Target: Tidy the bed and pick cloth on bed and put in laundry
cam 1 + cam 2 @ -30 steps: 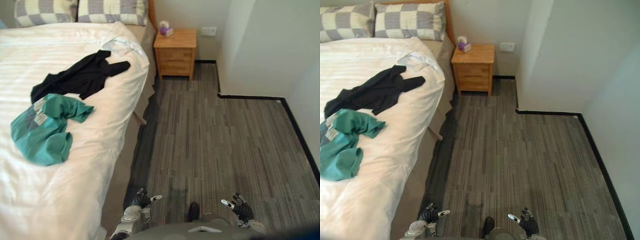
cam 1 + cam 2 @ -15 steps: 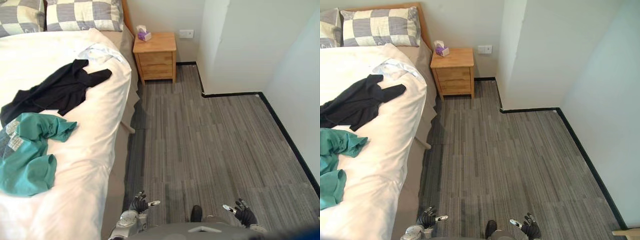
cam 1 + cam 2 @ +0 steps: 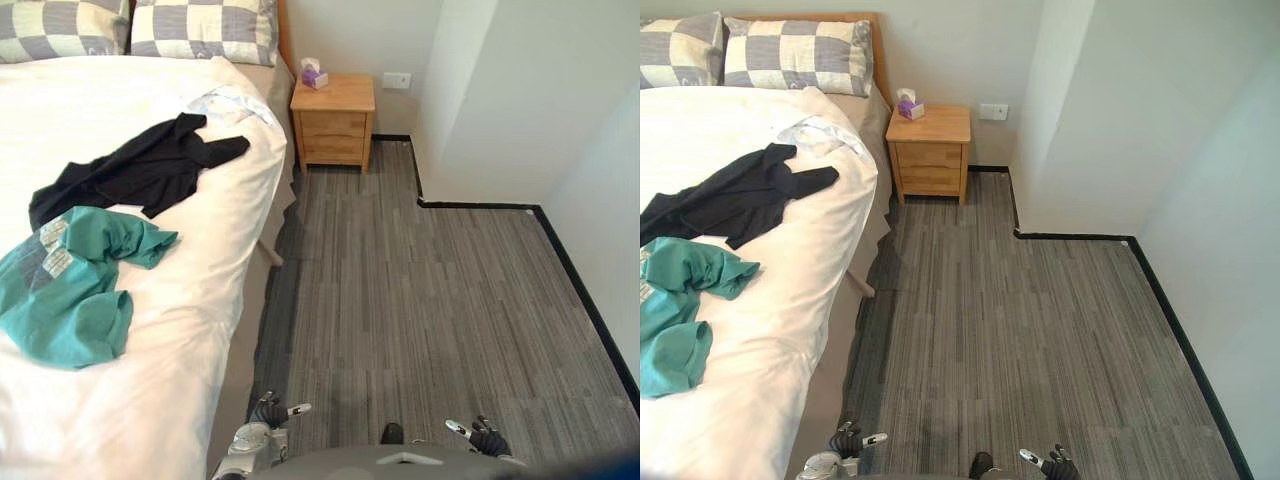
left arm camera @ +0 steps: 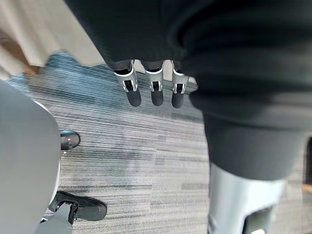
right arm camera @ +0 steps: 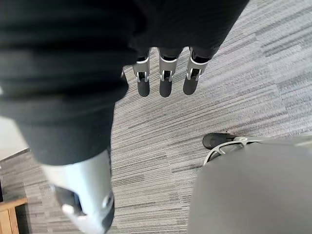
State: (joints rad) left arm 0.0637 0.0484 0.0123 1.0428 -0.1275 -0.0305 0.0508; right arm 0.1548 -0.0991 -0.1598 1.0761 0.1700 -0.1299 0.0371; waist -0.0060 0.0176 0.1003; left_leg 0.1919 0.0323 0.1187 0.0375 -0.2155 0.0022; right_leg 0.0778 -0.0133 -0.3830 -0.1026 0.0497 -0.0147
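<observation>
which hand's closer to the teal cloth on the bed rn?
Left. The left hand hangs low beside the bed, on the teal cloth's side; the right hand hangs farther out over the floor.

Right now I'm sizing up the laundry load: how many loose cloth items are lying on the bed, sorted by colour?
Black: 1, the black garment
Teal: 1, the teal garment
White: 1, the white cloth crumpled near the checked pillows; I cannot tell if it is a garment or bedding
Total: 3
</observation>
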